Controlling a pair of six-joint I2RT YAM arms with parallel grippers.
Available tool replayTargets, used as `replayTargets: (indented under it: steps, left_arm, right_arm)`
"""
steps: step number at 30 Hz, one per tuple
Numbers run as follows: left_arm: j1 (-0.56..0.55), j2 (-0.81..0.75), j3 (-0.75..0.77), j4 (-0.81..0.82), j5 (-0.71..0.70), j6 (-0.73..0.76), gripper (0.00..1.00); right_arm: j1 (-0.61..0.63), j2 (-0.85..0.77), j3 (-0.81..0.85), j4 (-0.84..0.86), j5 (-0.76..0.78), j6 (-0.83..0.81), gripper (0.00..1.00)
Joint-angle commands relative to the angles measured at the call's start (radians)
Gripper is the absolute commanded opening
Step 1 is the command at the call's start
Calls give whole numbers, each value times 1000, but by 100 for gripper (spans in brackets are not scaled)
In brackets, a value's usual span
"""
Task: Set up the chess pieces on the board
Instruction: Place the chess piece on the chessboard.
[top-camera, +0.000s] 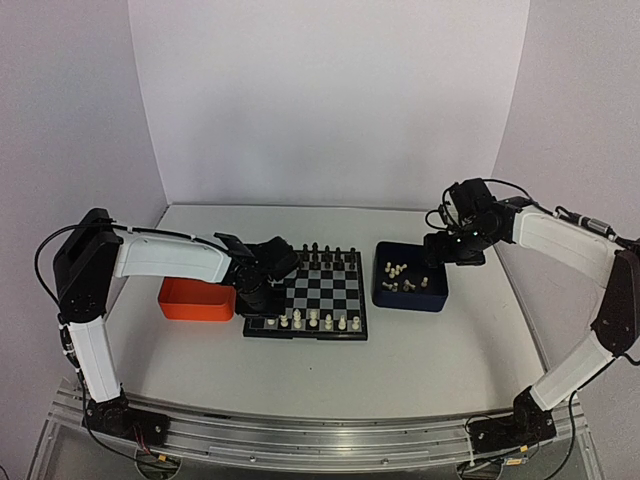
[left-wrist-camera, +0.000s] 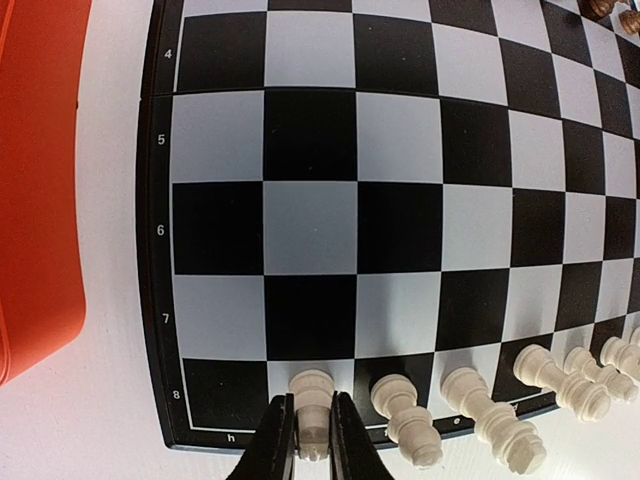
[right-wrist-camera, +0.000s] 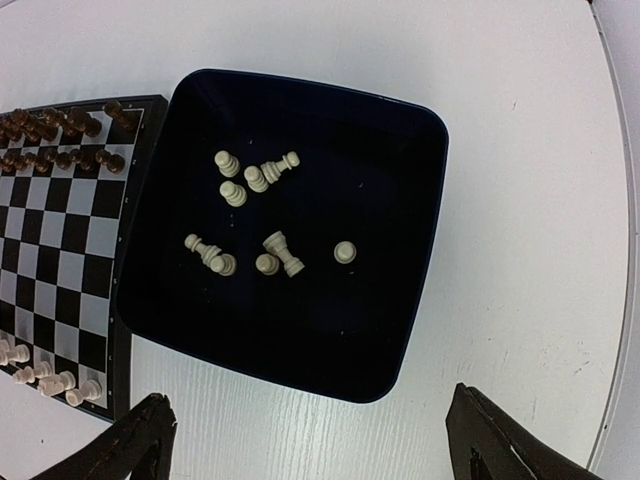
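Left gripper: both fingers pressed against 1 cream-white piece on row 8 of the board, next to the corner square. Other chess pieces line that row. Orange tray lies beside the board's rim.

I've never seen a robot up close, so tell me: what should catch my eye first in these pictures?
The left end effector pinches a cream-white piece in the near edge row of the chessboard, beside other white pieces standing there. The right end effector hangs open over a dark blue tray of loose white pieces; an orange tray sits left of the board.
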Motion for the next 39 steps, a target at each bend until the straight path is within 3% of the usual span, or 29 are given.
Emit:
replayTargets:
  steps: [1, 22, 39]
  left_arm:
    - [-4, 14, 22, -44, -4, 12, 12]
    - [-10, -15, 26, -44, -7, -2, 21]
    - [-11, -144, 24, -38, -39, -20, 26]
  right_arm:
    - [-3, -30, -1, 13, 10, -10, 92]
    - [-4, -29, -3, 12, -3, -8, 92]
    - [-3, -35, -4, 12, -17, -5, 92]
